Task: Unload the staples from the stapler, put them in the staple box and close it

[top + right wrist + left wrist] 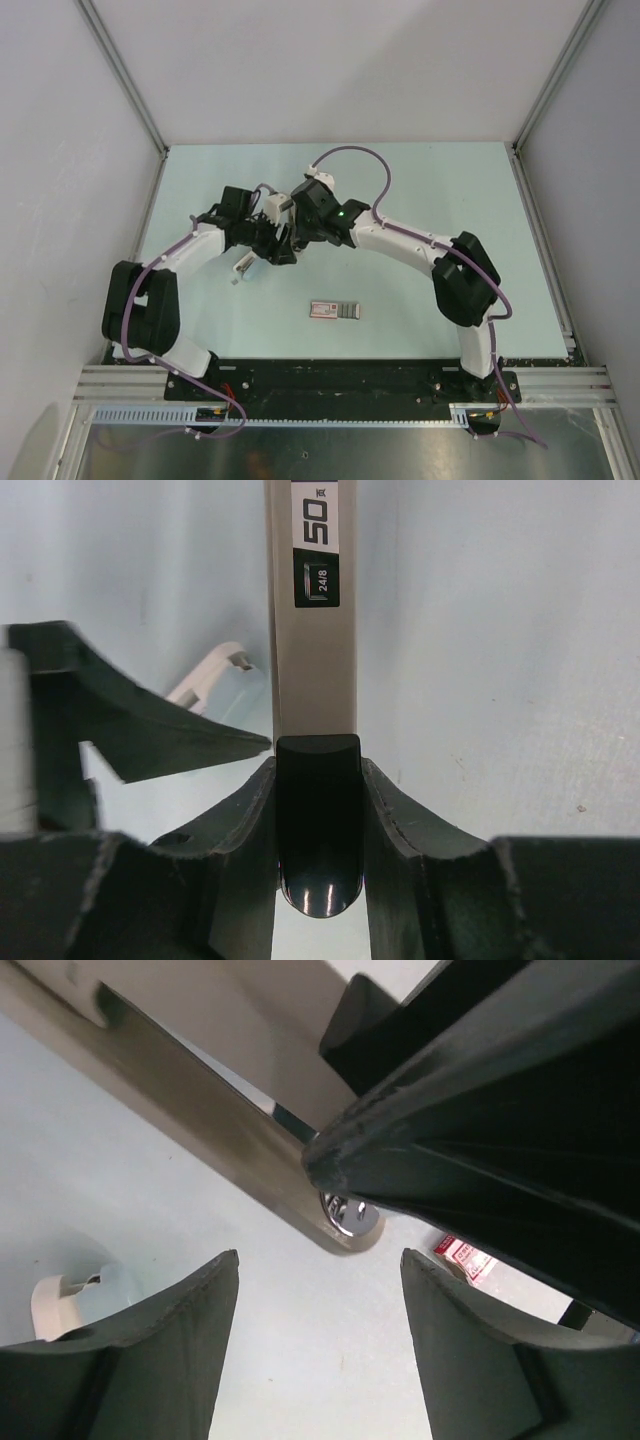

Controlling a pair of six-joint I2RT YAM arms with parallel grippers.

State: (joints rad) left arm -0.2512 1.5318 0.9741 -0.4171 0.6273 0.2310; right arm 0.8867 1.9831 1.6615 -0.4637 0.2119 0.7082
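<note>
My right gripper (pixel 317 770) is shut on the glossy black end of the stapler (pixel 312 650), whose beige bar with its "50" label runs away from me. A separate pale blue and white thing lies on the table and shows in the top view (pixel 243 265). In the left wrist view the bar (pixel 200 1120) crosses diagonally above the table, ending at a metal rivet (pixel 348 1212). My left gripper (pixel 318 1255) is open just short of that end, with only table between its fingers. The staples are hidden.
A flat red-and-white box (pixel 335 310) with a grey end lies on the pale green table (pixel 430 190) in front of both grippers, and shows beside the left gripper's right finger (pixel 463 1257). White walls and aluminium posts enclose the table.
</note>
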